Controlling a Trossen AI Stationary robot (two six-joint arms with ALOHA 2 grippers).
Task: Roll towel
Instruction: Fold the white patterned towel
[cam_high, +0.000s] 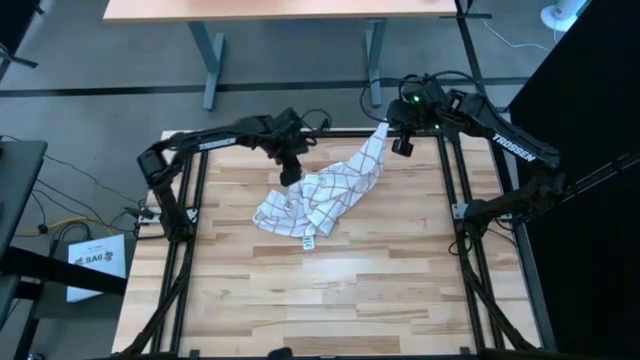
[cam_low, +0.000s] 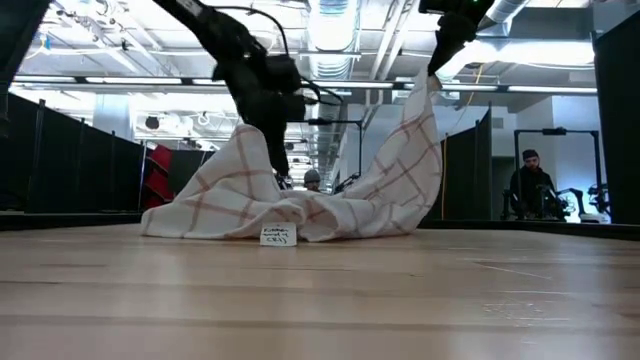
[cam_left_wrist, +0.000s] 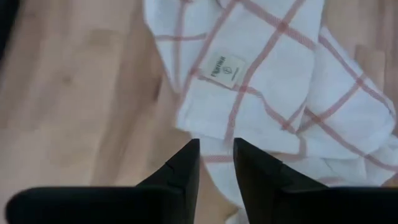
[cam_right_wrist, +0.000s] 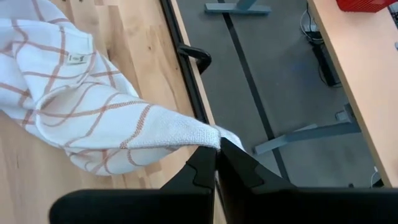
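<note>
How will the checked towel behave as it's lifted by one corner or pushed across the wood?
Probably floppy: the towel drapes from the right claw, which pinches one corner, and sags to the table. Likely light, since a corner pinch holds it up. Pushed, it would probably bunch, as the crumpled folds by the left claw suggest.

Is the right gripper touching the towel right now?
Touching. In the right wrist view the right gripper is shut on a corner of the towel, and the low view shows the cloth hanging from it, lifted off the table.
</note>
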